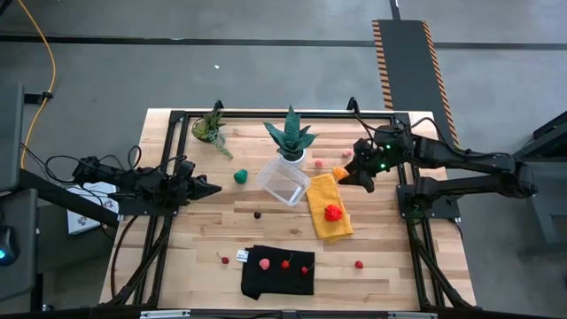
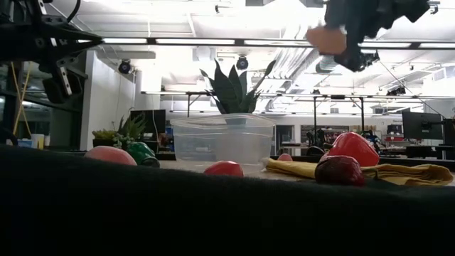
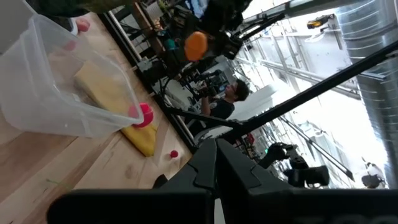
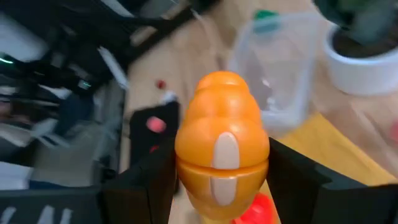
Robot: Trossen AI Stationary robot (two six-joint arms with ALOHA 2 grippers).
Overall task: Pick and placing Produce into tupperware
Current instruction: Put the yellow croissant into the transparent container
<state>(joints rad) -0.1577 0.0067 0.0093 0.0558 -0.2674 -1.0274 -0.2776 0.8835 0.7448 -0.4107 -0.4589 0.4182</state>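
A wooden table seen from above, with two dark robot arms reaching in from either side. The right gripper [image 1: 363, 174] is raised above the table's right side, its two fingers clamped on an orange toy fruit [image 4: 222, 152], which in the low view hangs high in the air, above and to the right of the container. The clear tupperware [image 1: 284, 180] sits near the middle of the table, open-topped, with nothing visible inside it. Just behind it stands a spiky green plant in a white pot [image 1: 294, 156]. To the tupperware's right lies a yellow cloth [image 1: 324, 197] with a red toy fruit [image 1: 332, 212] on it. A green toy vegetable [image 1: 240, 177] lies to the left of the tupperware, and a small dark one [image 1: 258, 214] lies nearer the front. A black cloth [image 1: 276, 271] at the table's near edge holds several small red pieces, with another red piece [image 1: 359, 264] on the bare wood to its right. The left gripper [image 1: 211, 188] waits at the table's left side, fingers pressed together, holding nothing. A second small plant [image 1: 211, 129] lies at the far left corner.
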